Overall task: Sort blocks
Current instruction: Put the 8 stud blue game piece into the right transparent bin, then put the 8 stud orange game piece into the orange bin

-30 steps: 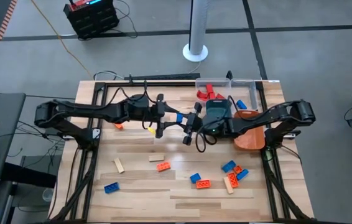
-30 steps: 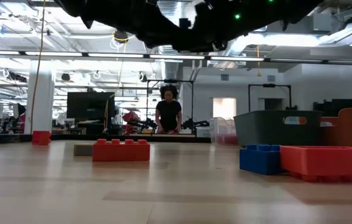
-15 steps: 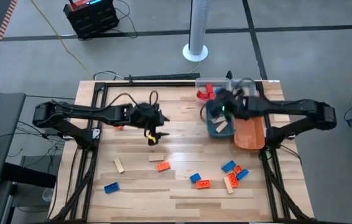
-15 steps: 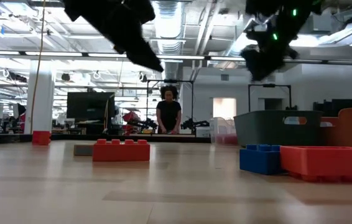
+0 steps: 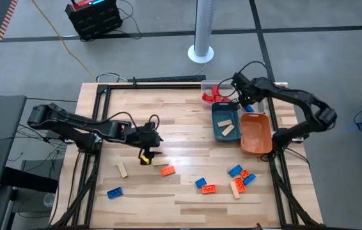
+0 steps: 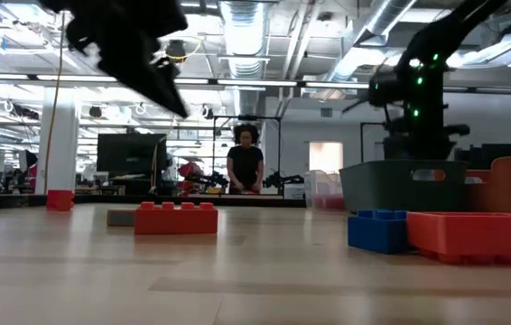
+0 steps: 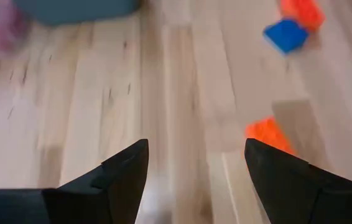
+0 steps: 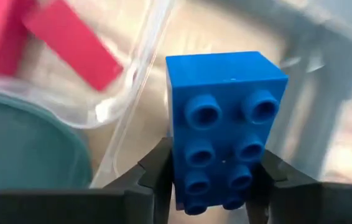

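Observation:
My right gripper (image 5: 240,96) is at the table's far right, over the clear tray (image 5: 214,96) to the right of the one that holds red blocks, and is shut on a blue block (image 8: 226,118). My left gripper (image 5: 148,158) hangs open above the table left of the middle, tipped downward. Nothing is between its fingers (image 7: 194,152). An orange block (image 7: 268,134) lies on the wood just past it. More blocks lie loose toward the near edge: tan (image 5: 123,169), orange (image 5: 167,170), blue (image 5: 114,192) and a cluster (image 5: 238,179). My right gripper pinches the blue block between its two fingers, on two opposite sides at the end nearest the gripper (image 8: 185,177). The studded face is turned toward the wrist camera. The fingers slant steeply down and the block sticks out past them, clear of the trays.
A teal tray (image 5: 218,131) with tan blocks and an orange tray (image 5: 256,134) stand at the right, near the clear trays. In the low view a red block (image 6: 176,218) and a blue block (image 6: 377,230) lie on the wood. A person (image 6: 245,162) stands far behind the table.
Both grippers stood close together over the table's middle. My right gripper has swung fast to the far right edge with the blue block, turning and tipping downward. My left gripper has drawn back toward the left and near edges, sunk a little and tipped down.

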### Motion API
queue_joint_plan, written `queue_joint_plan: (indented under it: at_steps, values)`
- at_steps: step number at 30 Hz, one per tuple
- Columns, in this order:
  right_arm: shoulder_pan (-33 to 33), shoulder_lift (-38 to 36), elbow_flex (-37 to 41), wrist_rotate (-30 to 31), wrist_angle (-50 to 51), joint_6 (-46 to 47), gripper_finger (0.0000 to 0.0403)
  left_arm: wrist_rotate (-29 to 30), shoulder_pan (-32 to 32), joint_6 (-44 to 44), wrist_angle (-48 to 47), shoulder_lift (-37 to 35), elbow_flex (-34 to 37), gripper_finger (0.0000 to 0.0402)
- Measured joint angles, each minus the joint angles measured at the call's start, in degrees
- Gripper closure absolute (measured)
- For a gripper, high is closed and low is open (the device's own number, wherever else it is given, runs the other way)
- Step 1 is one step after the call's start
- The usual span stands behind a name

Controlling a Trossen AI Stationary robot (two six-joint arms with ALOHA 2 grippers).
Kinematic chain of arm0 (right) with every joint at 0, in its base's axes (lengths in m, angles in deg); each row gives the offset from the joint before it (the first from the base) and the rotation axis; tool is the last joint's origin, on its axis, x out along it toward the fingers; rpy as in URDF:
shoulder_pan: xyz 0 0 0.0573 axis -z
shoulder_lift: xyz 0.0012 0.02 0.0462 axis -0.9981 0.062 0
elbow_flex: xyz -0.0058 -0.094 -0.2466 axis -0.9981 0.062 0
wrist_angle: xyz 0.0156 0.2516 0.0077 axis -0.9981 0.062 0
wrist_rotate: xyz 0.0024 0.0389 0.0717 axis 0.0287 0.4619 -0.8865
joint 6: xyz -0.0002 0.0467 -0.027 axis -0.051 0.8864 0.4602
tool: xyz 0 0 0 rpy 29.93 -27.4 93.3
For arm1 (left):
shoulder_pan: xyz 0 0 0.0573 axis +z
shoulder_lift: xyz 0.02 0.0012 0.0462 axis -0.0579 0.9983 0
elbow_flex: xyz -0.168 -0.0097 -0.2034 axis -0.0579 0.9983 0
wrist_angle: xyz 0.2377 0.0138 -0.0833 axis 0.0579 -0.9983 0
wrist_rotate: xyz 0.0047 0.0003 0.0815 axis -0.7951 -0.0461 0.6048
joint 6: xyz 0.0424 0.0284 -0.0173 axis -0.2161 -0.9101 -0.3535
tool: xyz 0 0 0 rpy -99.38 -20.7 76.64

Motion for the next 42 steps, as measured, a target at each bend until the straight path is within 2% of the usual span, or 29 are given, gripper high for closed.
queue_joint_plan:
  at_steps: [5,8,10,13,18,25,30,35,42]
  values:
    - [3.4,6.5,0.0,-2.0,1.0,-3.6,0.0222,3.9,-2.9,4.4,-6.2,-1.9,2.4,0.0143]
    - [4.2,8.5,0.0,-2.0,1.0,-5.1,0.0196,3.4,-3.4,8.3,-8.4,-2.4,3.8,0.0143]
    - [4.2,8.5,0.0,-2.0,1.0,-5.3,0.018,0.9,-3.8,10.9,-9.6,-2.4,3.8,0.0143]
    - [3.9,6.6,0.0,-2.0,1.1,-5.4,0.0163,-3.1,-4.7,14.2,-8.1,-2.4,3.8,0.0143]
    - [1.7,-1.1,-0.4,-0.4,0.5,-4.2,0.0158,-3.2,-7.7,16.3,-1.6,0.8,3.8,0.0143]
    - [-9.0,-15.1,-1.2,10.1,-4.8,-1.6,0.0158,-2.9,-10.6,20.1,7.4,8.2,3.8,0.0143]
    - [-18.9,-21.0,-1.2,15.5,-6.3,1.0,0.0158,-2.3,-12.7,22.5,10.5,13.7,3.3,0.0143]
    - [-30.3,-21.9,-1.2,22.4,-9.0,3.2,0.0158,0.0,-14.2,21.8,10.5,19.8,0.3,0.0143]
    - [-39.0,-18.7,-1.2,24.0,-13.2,4.1,0.0159,2.8,-14.5,21.4,11.2,24.8,-1.3,0.0143]
